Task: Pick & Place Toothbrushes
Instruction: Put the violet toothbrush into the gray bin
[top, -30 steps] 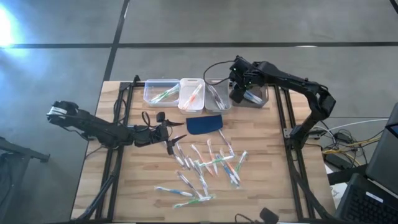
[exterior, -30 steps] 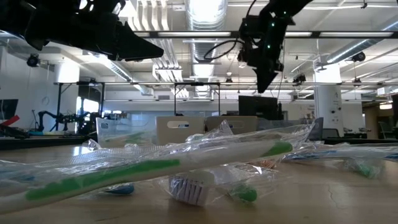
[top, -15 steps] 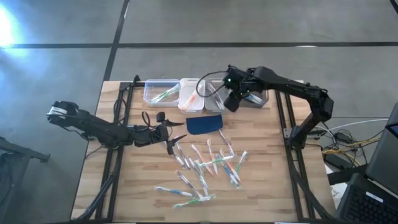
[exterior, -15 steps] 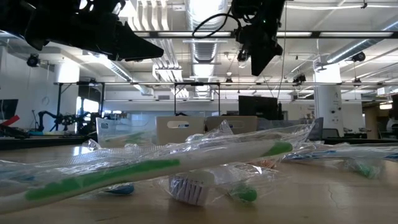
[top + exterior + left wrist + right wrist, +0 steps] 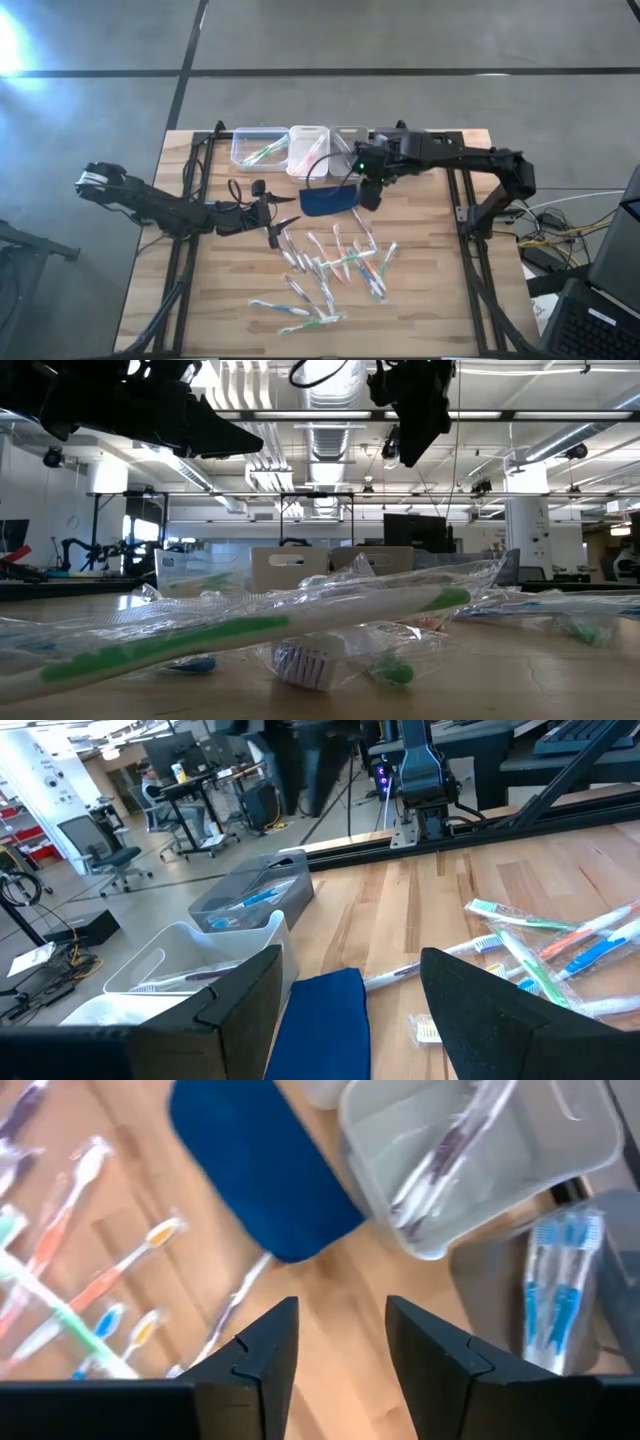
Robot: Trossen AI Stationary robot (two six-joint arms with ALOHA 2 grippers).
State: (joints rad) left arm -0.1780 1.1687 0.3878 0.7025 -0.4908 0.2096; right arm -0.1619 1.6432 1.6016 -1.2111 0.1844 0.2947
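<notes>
1. Wooden counter point(image 5: 420, 260) fills the frame's centre, toothbrushes point(image 5: 335, 265) scattered at its lower middle.
2. Right end effector point(image 5: 366, 194), fingers spread and empty, hovers beside the blue pad point(image 5: 328, 199).
3. Left end effector point(image 5: 283, 226) waits spread at centre-left.

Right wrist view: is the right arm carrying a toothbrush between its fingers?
No. The right gripper shows bare table in the gap between its fingers, with the dark blue pad beyond.
</notes>
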